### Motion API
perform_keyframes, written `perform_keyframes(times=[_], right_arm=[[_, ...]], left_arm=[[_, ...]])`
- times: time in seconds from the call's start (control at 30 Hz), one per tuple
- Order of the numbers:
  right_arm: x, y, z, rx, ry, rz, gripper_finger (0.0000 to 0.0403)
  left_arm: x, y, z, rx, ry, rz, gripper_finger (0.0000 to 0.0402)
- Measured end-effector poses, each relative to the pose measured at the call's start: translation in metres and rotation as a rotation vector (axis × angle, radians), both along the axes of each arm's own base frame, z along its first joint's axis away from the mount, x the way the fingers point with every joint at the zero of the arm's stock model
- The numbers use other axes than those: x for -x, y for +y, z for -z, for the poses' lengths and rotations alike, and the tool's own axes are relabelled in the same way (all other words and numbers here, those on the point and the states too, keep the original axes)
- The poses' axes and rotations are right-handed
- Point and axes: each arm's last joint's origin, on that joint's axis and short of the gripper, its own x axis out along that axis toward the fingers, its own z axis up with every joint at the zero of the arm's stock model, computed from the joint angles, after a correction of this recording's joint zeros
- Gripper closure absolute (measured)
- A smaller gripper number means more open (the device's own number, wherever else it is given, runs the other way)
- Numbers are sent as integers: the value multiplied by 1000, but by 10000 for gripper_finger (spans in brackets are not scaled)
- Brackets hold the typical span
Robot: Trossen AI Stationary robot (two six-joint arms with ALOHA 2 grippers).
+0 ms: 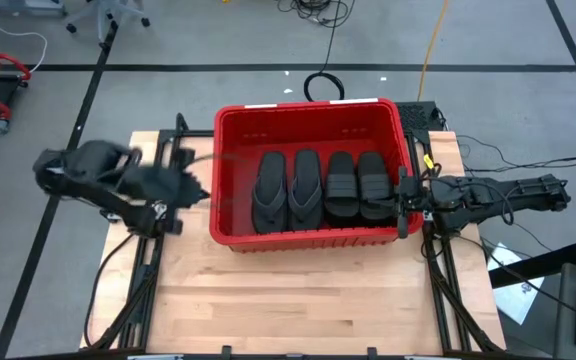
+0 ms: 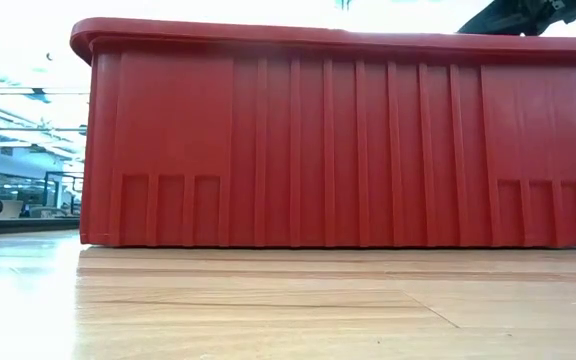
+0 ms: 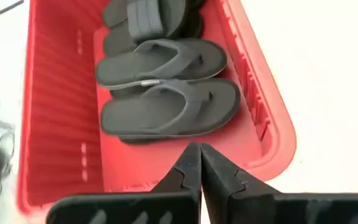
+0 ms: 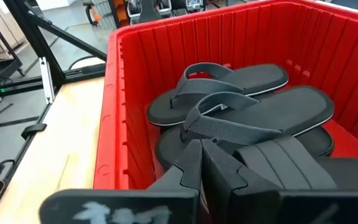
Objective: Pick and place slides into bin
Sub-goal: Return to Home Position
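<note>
The red bin point(image 1: 230, 170) stands at the far middle of the wooden table, and its near wall point(image 2: 338, 140) fills the low view. Inside it, slides lie flat side by side. Two are thong flip-flops point(image 1: 286, 190) on the left point(image 3: 166, 109) point(image 4: 229, 118). Broad-strapped slides point(image 1: 358, 185) lie on the right point(image 3: 145, 18) point(image 4: 284, 162). My left gripper point(image 1: 193, 192) hangs shut and holds nothing, just outside the bin's left wall; its fingertips point(image 3: 199, 152) show above the bin's corner. My right gripper point(image 1: 405, 195) is shut at the bin's right rim, its tips point(image 4: 201, 149) above the slides.
Bare table point(image 1: 298, 300) stretches between the bin and the near edge. Black frame rails point(image 1: 143, 280) run along both table sides. Cables point(image 1: 318, 85) lie on the floor beyond the far edge, and a dark box point(image 1: 423, 115) sits by the bin's far right corner.
</note>
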Motion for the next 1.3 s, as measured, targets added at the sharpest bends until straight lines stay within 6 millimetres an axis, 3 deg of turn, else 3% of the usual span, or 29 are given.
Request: perform_keyframes(times=[0.13, 0.3, 0.47, 0.6, 0.77, 1.1, 1.3], right_arm=[[0, 0, 1, 24, 8, -8, 403], [0, 0, 0, 67, 9, -20, 403], [-1, -3, -1, 96, 0, -9, 403], [-1, -7, -2, 99, -7, -12, 403], [5, -10, -6, 18, -57, -47, 403], [44, -9, -21, -147, -257, -75, 403], [51, -11, -10, -134, -173, -8, 403]], left_arm=[[11, -21, 34, 11, -67, -121, 400], [18, -26, 92, 94, -399, -136, 400], [25, -1, 123, 91, -690, -54, 401], [38, 30, 144, 164, -732, -117, 400], [52, 42, 144, 359, -835, -100, 401], [89, 35, 131, 433, -899, -139, 401], [95, 32, 148, 431, -719, -228, 402]])
